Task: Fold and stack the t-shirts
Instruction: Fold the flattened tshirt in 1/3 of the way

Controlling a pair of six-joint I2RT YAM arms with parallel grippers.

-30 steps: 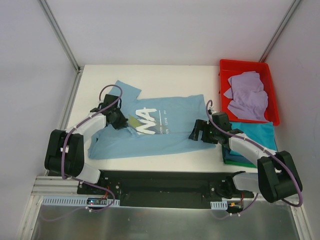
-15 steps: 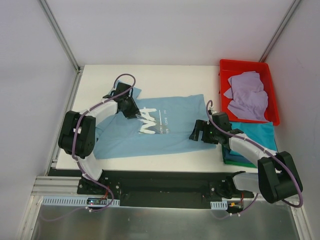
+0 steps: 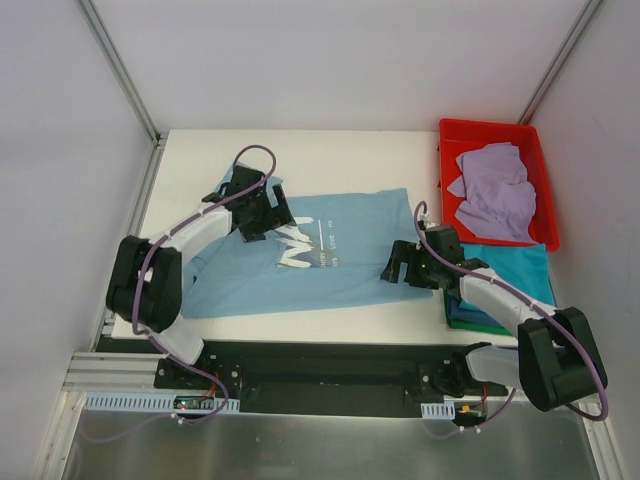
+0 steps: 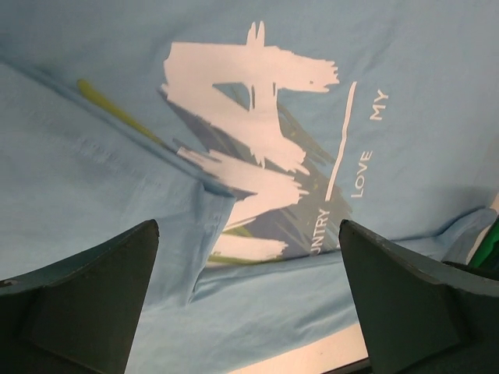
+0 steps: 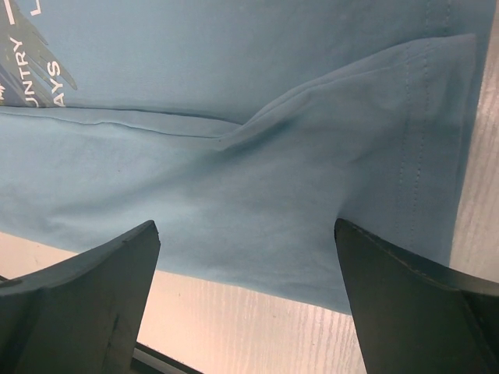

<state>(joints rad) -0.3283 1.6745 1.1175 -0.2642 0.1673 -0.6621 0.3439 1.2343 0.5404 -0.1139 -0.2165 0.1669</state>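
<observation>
The light blue t-shirt (image 3: pixel 340 272) lies across the middle of the table, its left side folded over onto part of the white lettering (image 4: pixel 242 86). My left gripper (image 3: pixel 268 215) hovers open over that folded edge (image 4: pixel 195 179), with nothing between its fingers. At the shirt's bottom hem, my right gripper (image 3: pixel 400 262) stands open above the cloth, holding nothing. A lavender t-shirt (image 3: pixel 495 190) is crumpled in the red bin. To the right lies a folded teal t-shirt (image 3: pixel 525 265) on a stack, with a dark green one (image 3: pixel 466 321) showing beneath.
The red plastic bin (image 3: pixel 490 130) stands at the back right corner of the white table (image 3: pixel 330 150). The folded stack sits just in front of it, beside my right arm. The table's near edge runs close below the light blue shirt.
My left gripper moved up and to the right, drawing the shirt's left side over the print, then went from shut to open and let the cloth go. The right arm held still.
</observation>
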